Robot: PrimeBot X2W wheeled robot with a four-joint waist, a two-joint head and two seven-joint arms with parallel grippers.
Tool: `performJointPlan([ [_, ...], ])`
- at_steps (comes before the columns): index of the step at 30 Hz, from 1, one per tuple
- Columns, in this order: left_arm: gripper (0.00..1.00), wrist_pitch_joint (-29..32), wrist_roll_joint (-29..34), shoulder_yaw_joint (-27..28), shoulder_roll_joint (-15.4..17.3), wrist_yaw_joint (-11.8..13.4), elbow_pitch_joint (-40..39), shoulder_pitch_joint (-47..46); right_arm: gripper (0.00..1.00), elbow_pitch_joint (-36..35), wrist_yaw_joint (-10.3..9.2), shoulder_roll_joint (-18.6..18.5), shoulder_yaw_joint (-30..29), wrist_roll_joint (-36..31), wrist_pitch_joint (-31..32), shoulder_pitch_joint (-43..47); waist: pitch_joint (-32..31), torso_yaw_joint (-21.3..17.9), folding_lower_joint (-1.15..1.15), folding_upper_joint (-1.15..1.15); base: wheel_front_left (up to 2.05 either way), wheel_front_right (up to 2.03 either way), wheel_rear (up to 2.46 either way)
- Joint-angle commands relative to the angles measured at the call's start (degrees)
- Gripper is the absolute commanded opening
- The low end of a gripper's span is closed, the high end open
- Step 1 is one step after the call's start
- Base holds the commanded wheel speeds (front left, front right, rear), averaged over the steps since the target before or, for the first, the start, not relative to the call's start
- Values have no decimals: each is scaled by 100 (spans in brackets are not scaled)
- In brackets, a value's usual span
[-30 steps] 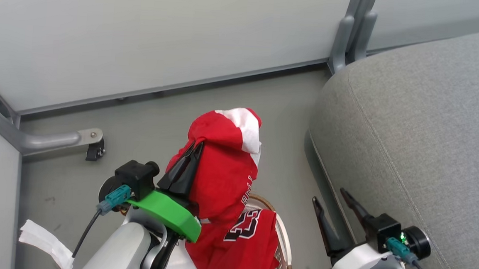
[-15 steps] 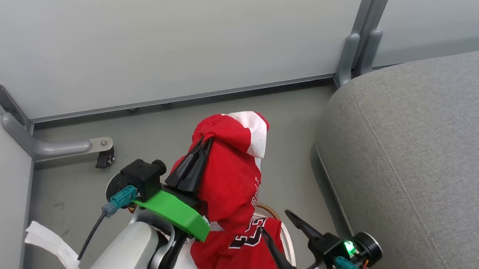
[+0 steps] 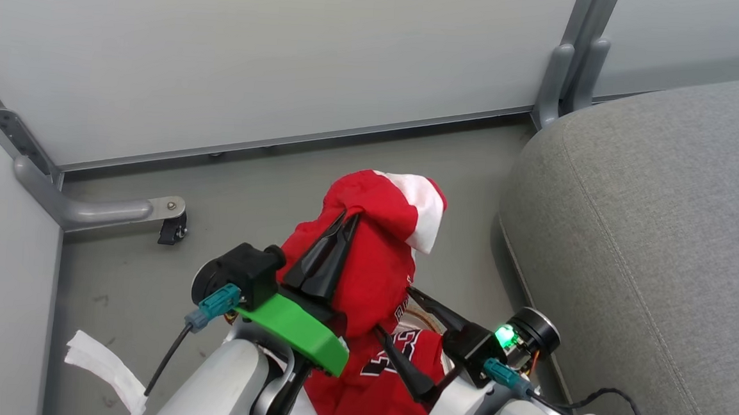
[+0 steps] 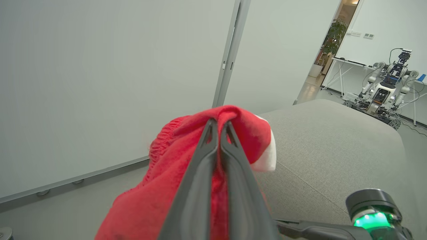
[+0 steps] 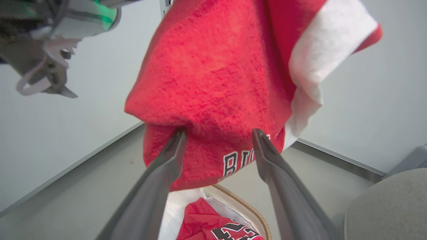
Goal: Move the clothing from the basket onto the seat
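- My L pincer (image 3: 345, 219) is closed tight on the top fold of a red garment (image 3: 375, 265) w/ white trim. Both fingers are pressed together and the cloth is bunched around the tips.
- The garment hangs down from this grip, up in the air. It is above the basket (image 5: 248, 208) and beside the seat (image 3: 651, 218), not on it.
- My R pincer (image 3: 394, 310) is wide open and grips nothing. In the R wrist view one finger stands at each side of the garment's lower part, near the black-and-white letters. The tips are at the cloth, but I cannot tell if they touch it.
- The jersey (image 3: 391, 369) w/ no. 23 lies inside the basket, on the white liner (image 5: 181, 206), below the hanging garment.
- The basket stands on the grey floor (image 3: 268, 182), near the front edge of the seat and under my two arms.
- The seat, a big grey woven cushion, is at my R side.
- A white paper strip (image 3: 106, 371) hangs on the cable of my L arm.
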Motion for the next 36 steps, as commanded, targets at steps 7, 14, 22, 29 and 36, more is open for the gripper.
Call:
performJointPlan([
  [7,0,-23,-85,-358,-43,-17,-46,-237,100,147,-4,-18,46,40,-27,-341,77,223,0,0,0,0,0],
  [14,0,-23,-162,-670,-87,-17,-121,-331,100,296,-4,-20,-57,78,-27,-464,94,403,0,0,0,0,0],
  [22,0,-23,-216,-906,-103,-17,-189,-426,100,562,-4,-19,-18,125,-27,-531,126,527,0,0,0,0,0],
  [29,0,-23,-251,-1059,-104,-17,-239,-503,0,724,-4,-19,87,235,-26,-626,161,606,0,0,0,0,0],
  [36,0,-23,-273,-1083,-96,-17,-248,-522,0,785,-4,-19,79,396,-27,-686,165,643,0,0,0,0,0],
])
